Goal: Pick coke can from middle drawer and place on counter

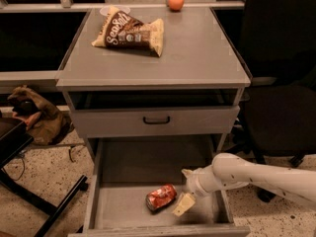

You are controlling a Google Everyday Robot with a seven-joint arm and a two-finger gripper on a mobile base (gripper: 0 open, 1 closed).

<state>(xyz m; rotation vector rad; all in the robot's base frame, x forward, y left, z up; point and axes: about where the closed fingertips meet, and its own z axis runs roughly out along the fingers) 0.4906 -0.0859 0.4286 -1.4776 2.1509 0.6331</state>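
The coke can, red-orange and dented, lies on its side on the grey floor of the open middle drawer, near the front. My gripper reaches in from the right on a white arm and sits low in the drawer, just right of the can. It is open and empty. One cream finger is next to the can's right end, the other is farther back. The counter is the flat grey top of the cabinet above.
A brown and cream snack bag lies on the counter's back left. A round orange fruit sits at its back edge. The drawer front with the black handle is shut above the open drawer. A black chair stands at the right, a black stand leg at the left.
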